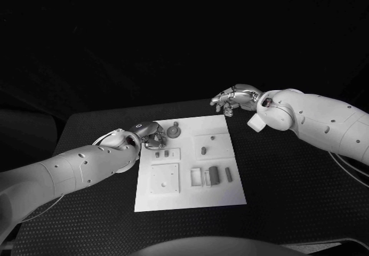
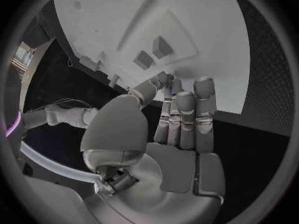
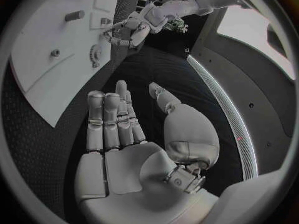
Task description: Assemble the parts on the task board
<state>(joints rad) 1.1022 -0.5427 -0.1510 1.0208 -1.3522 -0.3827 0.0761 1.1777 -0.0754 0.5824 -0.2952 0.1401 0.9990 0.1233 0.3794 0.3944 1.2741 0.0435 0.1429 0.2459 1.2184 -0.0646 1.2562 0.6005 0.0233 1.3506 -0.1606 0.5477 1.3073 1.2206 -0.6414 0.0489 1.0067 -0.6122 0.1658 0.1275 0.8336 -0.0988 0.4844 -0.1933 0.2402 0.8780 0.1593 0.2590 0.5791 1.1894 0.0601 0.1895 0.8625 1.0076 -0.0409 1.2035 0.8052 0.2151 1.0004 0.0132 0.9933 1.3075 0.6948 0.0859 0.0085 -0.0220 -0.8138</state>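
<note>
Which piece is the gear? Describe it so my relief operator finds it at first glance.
Start at the white task board in the middle of the black table. Go to its far corner on the robot's left, where the left hand hovers. The gear lies flat just beside those fingers: the one round, toothed grey piece, while its neighbours are short pegs and rectangular blocks.

Black table (image 1: pixel 292 176) under it all — dotted, perhaps textured, surface — with a thin cable (image 1: pixel 350 169) trailing at the right.
</note>
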